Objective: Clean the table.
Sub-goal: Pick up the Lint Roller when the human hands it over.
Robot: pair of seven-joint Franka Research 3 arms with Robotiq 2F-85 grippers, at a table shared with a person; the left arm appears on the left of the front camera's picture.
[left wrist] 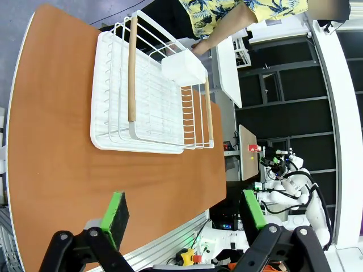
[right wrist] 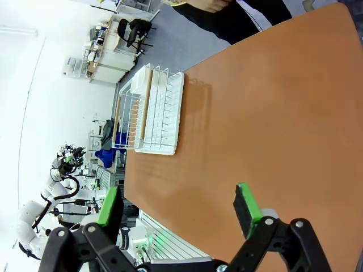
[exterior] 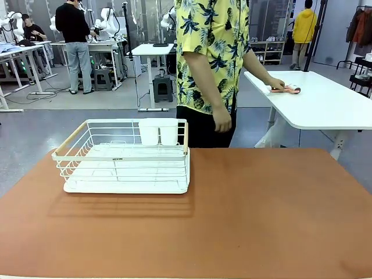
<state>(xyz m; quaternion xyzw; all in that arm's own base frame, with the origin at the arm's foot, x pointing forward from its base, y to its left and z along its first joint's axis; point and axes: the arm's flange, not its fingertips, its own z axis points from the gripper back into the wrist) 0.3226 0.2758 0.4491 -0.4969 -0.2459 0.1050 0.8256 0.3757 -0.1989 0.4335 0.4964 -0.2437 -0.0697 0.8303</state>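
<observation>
Heads up, the whole thing hinges on where the desk (exterior: 261, 209) surface lies from each arm, and the white wire rack (exterior: 125, 157) is your marker for that. The desk is the big reddish-brown top, and its long axis runs side to side across the front view. The rack sits on it with its long side along that same axis. From the left wrist view, the rack is straight ahead of the left jaws and well apart from them, with its wooden handle (left wrist: 132, 68) running roughly in line with the fingers, so your left arm is the nearer one to it. Those left jaws are spread wide with nothing between the green pads (left wrist: 116, 211), just bare desk. The right jaws are just as wide apart and hold nothing, pads (right wrist: 247, 207) over plain desk, with the rack far ahead and off to one side. I'd say the bare stretch to the right of the rack belongs to your right arm. I can't spot any mess on the desk from here, and the rack with its little white cup holder (exterior: 158, 132) looks empty. Beyond the rack and to its right a person stands at the far edge, one hand (exterior: 222, 122) hanging loose. The other hand (exterior: 278, 85) rests on something pinkish on the white table (exterior: 325, 110) behind them. It could be a cloth, but I can't tell.
</observation>
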